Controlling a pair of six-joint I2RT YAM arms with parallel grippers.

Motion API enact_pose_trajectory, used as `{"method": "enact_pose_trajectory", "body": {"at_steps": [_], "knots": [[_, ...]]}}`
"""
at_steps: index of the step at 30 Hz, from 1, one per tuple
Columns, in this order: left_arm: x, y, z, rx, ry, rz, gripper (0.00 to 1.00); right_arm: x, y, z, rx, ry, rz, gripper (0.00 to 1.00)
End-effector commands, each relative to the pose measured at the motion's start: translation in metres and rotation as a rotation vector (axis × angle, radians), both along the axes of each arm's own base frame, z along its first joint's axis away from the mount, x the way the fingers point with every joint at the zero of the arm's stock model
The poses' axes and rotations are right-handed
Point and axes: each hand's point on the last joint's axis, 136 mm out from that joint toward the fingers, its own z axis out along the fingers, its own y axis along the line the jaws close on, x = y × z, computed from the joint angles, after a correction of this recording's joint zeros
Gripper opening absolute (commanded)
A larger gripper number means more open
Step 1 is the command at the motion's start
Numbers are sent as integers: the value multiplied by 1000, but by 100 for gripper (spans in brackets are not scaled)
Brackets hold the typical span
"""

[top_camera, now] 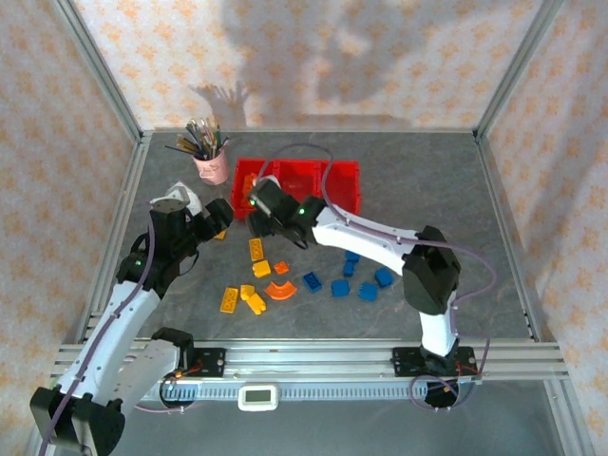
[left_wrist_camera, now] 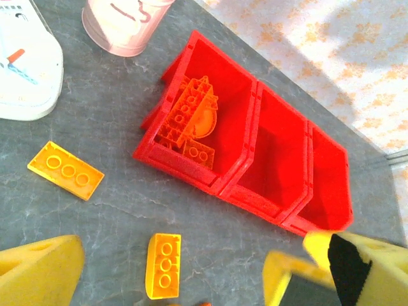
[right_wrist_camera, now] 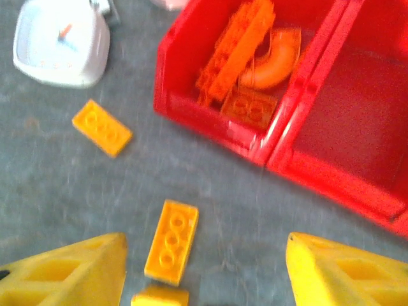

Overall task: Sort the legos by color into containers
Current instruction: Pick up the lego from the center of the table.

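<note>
The containers are three joined red bins at the table's middle back. Orange legos lie in the left bin, also seen from my right wrist. Yellow legos, an orange arch and blue legos are scattered on the table in front. My left gripper hovers open left of the bins, a yellow brick on the table below it. My right gripper is open just in front of the left bin, above another yellow brick, holding nothing.
A pink cup of brushes stands left of the bins. A white rounded object sits beside it, near a flat yellow brick. Both grippers are close together. Frame posts and papered walls enclose the table.
</note>
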Motion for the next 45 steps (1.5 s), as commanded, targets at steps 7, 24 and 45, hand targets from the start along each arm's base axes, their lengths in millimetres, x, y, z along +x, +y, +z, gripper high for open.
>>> {"method": "enact_pose_trajectory", "body": {"at_steps": [7,24,45], "knots": [[-32,-12,-35,-47,92,-65,99,-65,-37,-79,-166,145,-4,59],[-33,-8,-51,-31,113,-49,99,-59,-23,-130,-219,144,5,49],[-14,-4,-17,-16,29,-18,99,-4,-23,-51,-110,0,-74,28]]}}
